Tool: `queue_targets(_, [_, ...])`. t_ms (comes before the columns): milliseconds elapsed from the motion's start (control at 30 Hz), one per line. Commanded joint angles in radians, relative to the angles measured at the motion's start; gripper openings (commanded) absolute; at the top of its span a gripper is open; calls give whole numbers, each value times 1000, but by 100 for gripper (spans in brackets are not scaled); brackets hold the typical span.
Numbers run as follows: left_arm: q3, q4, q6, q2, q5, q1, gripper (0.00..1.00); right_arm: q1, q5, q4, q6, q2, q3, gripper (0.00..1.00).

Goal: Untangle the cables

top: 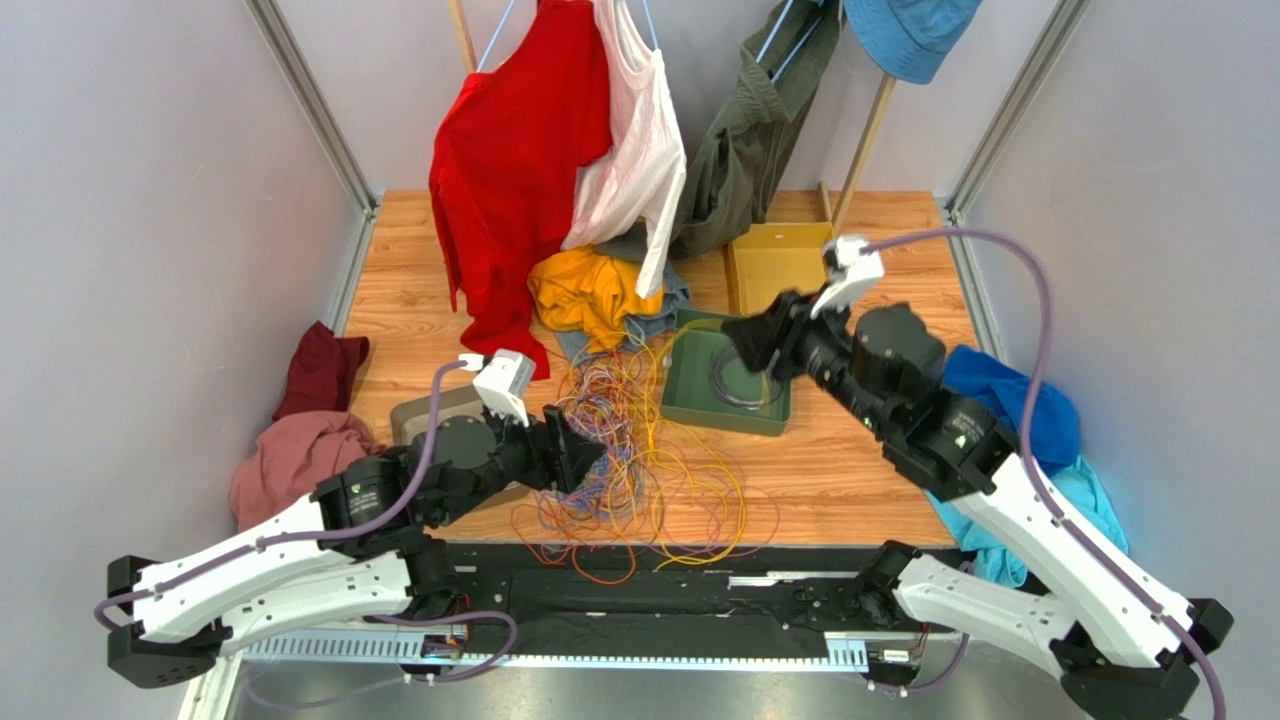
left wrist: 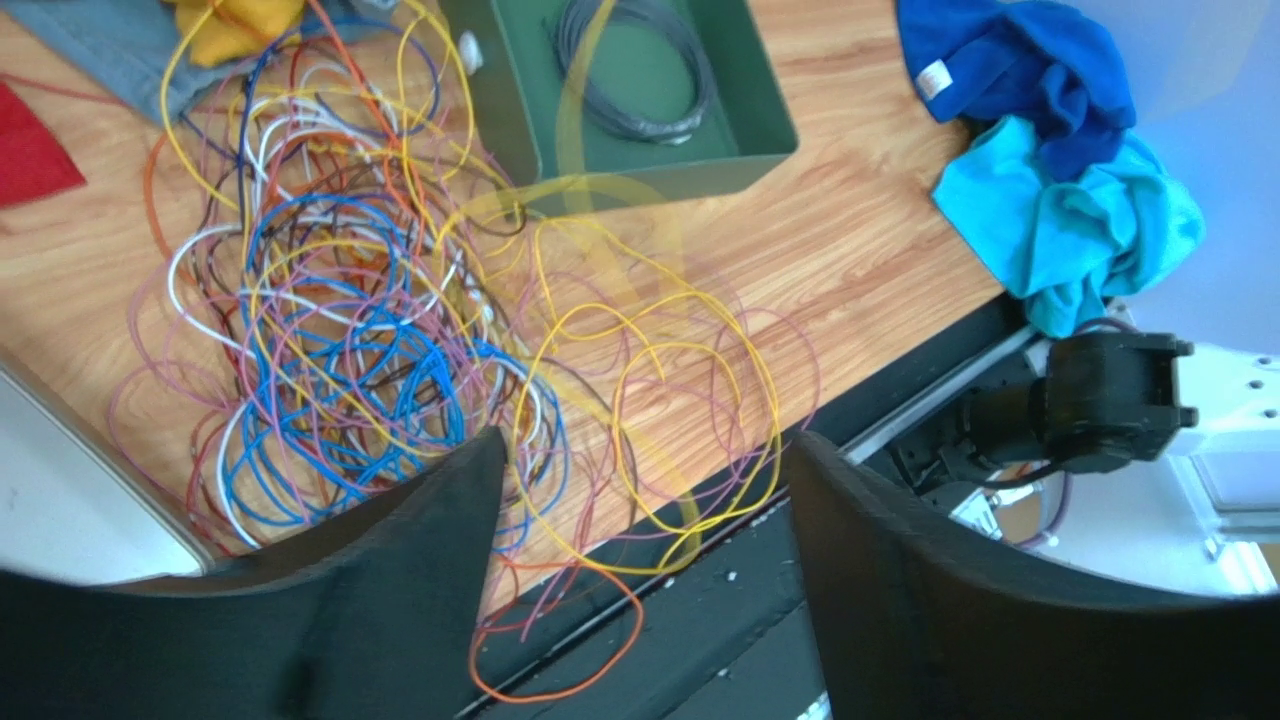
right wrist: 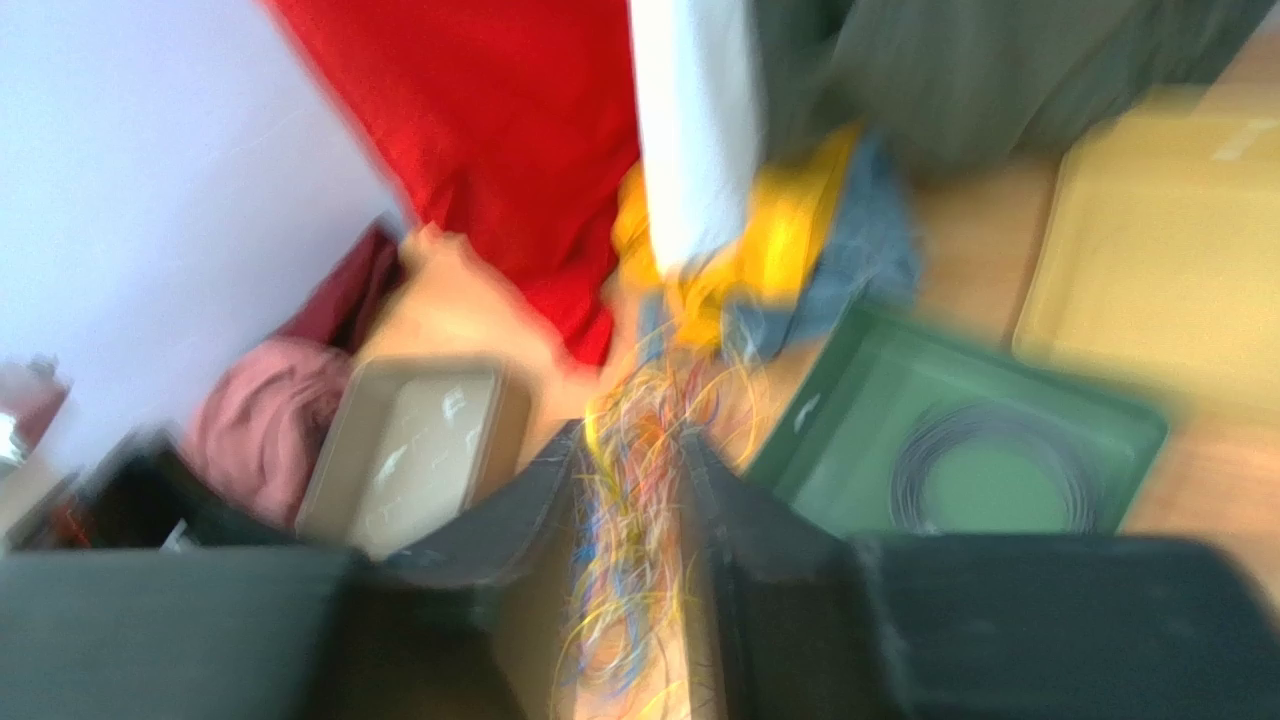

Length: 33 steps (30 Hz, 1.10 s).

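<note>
The cables [top: 649, 450] lie as a loose tangle of orange, blue, purple, yellow and white wires on the wooden table, with loops hanging over the front edge. My left gripper [top: 591, 449] is at the tangle's left side, well above it. In the left wrist view the left gripper [left wrist: 646, 450] is wide open and empty above the cables [left wrist: 361, 345]. A blurred yellow wire crosses close to that camera. My right gripper [top: 747, 342] hovers above the green tray [top: 684, 393]. The right wrist view is motion-blurred. It shows the right gripper [right wrist: 631, 450] with a narrow gap and the cables [right wrist: 661, 405] far below.
The green tray [left wrist: 661, 173] holds a dark ring-shaped coil [left wrist: 631, 75]. A beige tray [top: 413, 413] sits left and a yellow tray [top: 781, 255] behind. Hanging clothes [top: 519, 135] crowd the back. Blue cloths [top: 1037, 405] lie right, pink and maroon cloths [top: 301, 450] left.
</note>
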State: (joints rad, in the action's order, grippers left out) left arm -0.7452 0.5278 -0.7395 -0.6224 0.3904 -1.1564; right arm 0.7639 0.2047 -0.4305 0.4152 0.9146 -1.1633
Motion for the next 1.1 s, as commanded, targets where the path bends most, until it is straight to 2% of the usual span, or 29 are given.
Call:
queue_targets(0, [-150, -17, 89, -28, -10, 0, 83, 70, -171, 18, 34, -106, 115, 60])
queue_targets(33, [-183, 38, 104, -48, 7, 0, 84, 86, -142, -5, 36, -118, 140, 64])
queue_targets(67, [-212, 60, 110, -68, 13, 0, 84, 112, -124, -23, 37, -149, 157, 76])
queue_targets(133, [-270, 93, 123, -111, 25, 0, 82, 129, -85, -50, 40, -186, 216, 77])
queue_targets(167, [-279, 90, 126, -117, 24, 0, 78, 133, -83, -48, 43, -218, 232, 77])
queue_targets(267, [-263, 41, 126, -115, 5, 0, 72, 133, -106, -42, 48, -259, 299, 74])
queue_targets(433, [-172, 0, 80, -131, -28, 0, 71, 140, -185, 15, 82, -206, 421, 70])
queue_targets(600, [-96, -29, 35, -149, -71, 0, 69, 146, -96, 128, 106, -126, 557, 69])
queue_targets(800, [-50, -29, 8, -134, -84, 0, 69, 146, -25, 188, 106, 39, 574, 69])
queue_targets(1067, [33, -60, -23, -102, -102, 0, 69, 144, 27, 277, 103, 268, 550, 58])
